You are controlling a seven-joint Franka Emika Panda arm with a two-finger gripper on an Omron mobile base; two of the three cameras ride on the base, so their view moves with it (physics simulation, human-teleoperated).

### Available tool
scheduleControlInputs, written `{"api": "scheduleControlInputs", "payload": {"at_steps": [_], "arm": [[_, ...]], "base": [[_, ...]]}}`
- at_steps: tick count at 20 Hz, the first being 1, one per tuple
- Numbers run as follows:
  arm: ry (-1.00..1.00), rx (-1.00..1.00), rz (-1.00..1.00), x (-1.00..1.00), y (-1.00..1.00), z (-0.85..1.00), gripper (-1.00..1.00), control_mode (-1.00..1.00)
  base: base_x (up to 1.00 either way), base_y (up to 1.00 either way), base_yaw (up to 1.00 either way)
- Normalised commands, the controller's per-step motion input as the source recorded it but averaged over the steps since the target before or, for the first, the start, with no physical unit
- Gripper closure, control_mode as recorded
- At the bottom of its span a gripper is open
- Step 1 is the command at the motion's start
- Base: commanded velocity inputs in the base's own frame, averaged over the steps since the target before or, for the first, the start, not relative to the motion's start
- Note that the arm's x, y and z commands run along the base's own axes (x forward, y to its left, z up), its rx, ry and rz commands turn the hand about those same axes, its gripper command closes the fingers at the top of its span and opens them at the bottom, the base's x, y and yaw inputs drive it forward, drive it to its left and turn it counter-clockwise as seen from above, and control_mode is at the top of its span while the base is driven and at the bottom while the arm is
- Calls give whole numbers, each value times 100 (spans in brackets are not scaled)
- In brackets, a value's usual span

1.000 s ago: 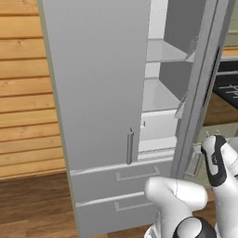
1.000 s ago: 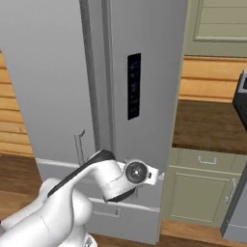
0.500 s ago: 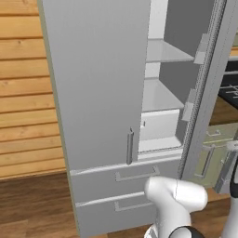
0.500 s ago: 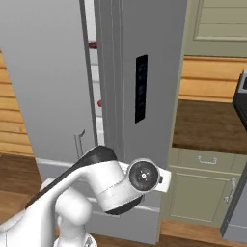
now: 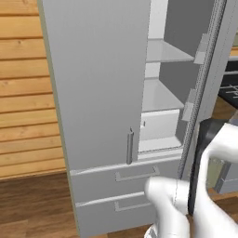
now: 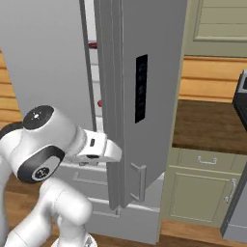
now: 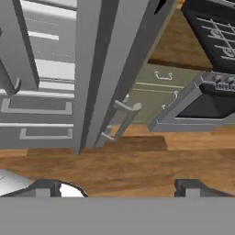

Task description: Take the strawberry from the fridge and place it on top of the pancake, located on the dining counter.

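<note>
Over the past second the fridge (image 5: 97,93) right door (image 6: 144,96) swung further open, baring pale shelves and a small dark red lump, probably the strawberry (image 6: 100,103), on a shelf inside. The gripper (image 7: 117,186) was spread, holding nothing, fingertips apart clear of the door's bar handle (image 7: 120,120). Access looked gained; reaching in remained.
</note>
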Motion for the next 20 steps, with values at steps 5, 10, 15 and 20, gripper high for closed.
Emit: {"api": "scheduleControlInputs", "payload": {"at_steps": [5,10,15,20], "arm": [[39,-72,-6,2,100,26,-100,-100],[52,-57,-7,79,43,-1,-100,-100],[8,-17,0,100,-5,-11,-100,-100],[0,-20,0,99,-3,0,-100,-100]], "base": [[0,0,0],[0,0,0],[0,0,0],[0,0,0]]}}
